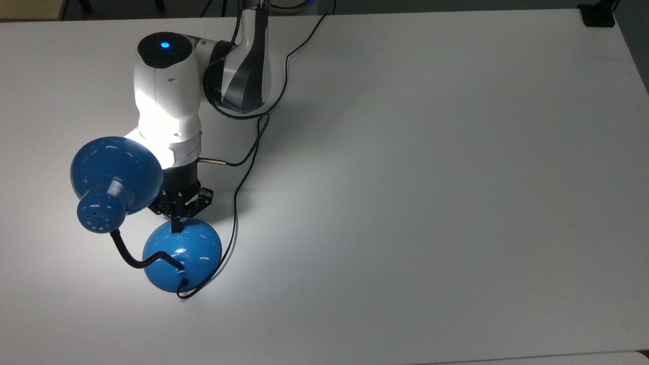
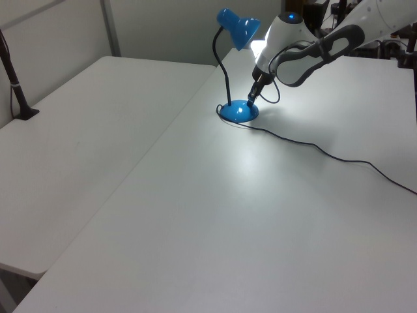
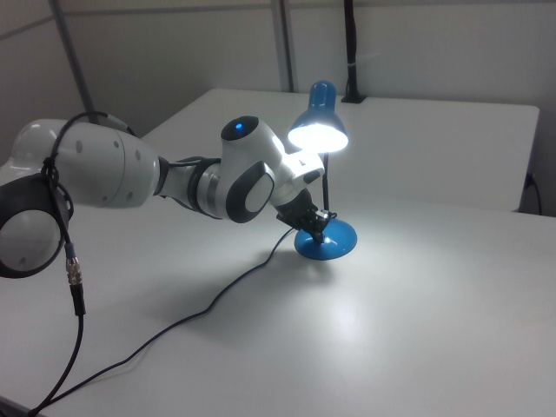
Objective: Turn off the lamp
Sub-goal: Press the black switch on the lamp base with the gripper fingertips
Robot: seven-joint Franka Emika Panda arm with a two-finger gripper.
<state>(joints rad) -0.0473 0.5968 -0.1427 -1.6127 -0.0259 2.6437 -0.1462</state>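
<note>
The lamp is lit, its bulb glowing bright in the right view and throwing a white pool over the table. The gripper comes down at a slant onto the lamp's base, right at the edge of the dome nearest the arm. Its fingers look pinched together into one narrow black tip, clenched with nothing between them, and that tip sits where the small switch should be. The tip covers the switch, so I can't say whether it is pressing or only touching.

The shade hangs just beside the wrist, on the top view's left of the gripper, very close to the white housing. The bendy neck curls up from the far side of the base, beyond the fingertip. The cord runs along the other side of the gripper, on the top view's right, then off toward the arm's root.

The risks, as I judge them: the dome is glossy and curved, so a slanted push could skid off the switch. The base isn't held down, so a sideways load might slide it instead of clicking the rocker. And the wrist could bump the shade and swing the whole lamp.
</note>
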